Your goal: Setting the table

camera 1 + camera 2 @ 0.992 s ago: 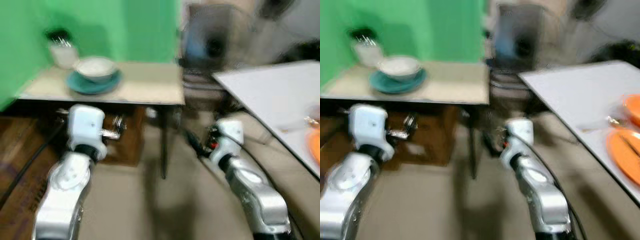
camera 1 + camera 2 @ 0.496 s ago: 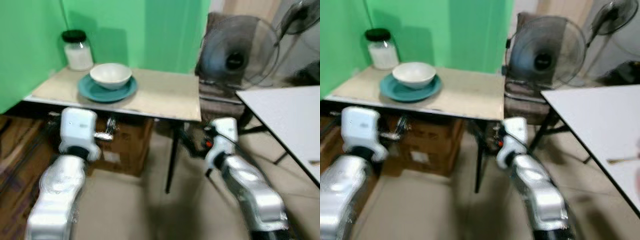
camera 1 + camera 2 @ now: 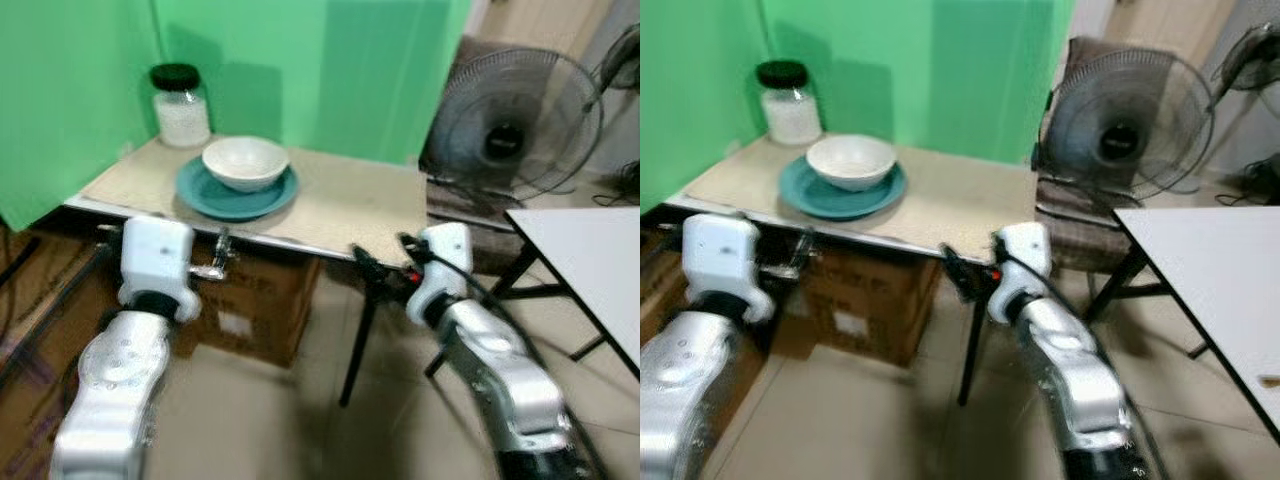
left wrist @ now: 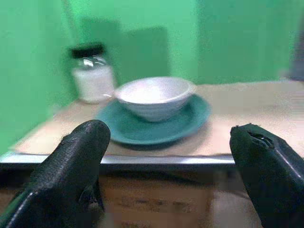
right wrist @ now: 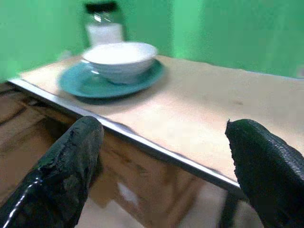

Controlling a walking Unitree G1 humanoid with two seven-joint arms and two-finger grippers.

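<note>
Round white ceramic bowl (image 3: pixel 245 163) nested on glossy teal plate (image 3: pixel 237 193) at 11 o'clock on matte beige surface (image 3: pixel 350 205), black-lidded glass jar (image 3: pixel 181 105) behind, left end effector (image 4: pixel 166 156) spread, right end effector (image 5: pixel 161 161) spread, both above surface level.

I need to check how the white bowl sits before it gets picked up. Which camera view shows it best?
The left wrist view: the white bowl is large, central and side-on, sitting on the teal plate. The right wrist view shows it off to one side. Both eye views show it smaller, from above, beside the jar.
</note>
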